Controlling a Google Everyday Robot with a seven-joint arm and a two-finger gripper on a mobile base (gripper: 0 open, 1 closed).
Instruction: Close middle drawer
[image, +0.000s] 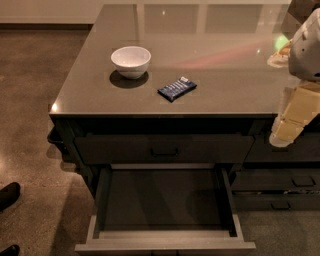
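The middle drawer (165, 245) is pulled wide open below the counter. Its plain grey box interior is empty and its pale front rim reaches the bottom of the view. Its front face and handle are hidden below the frame. Above it the top drawer (164, 149) is shut, with a small loop handle at its centre. My gripper (290, 125) is at the right edge of the view, pale and cream-coloured, hanging in front of the counter's right part, above and to the right of the open drawer and apart from it.
A white bowl (131, 61) and a dark blue snack packet (177, 88) lie on the grey counter top (210, 45). Narrower drawers (280, 182) of the neighbouring column are at the right. Dark shoes (9, 194) show on the floor at the left.
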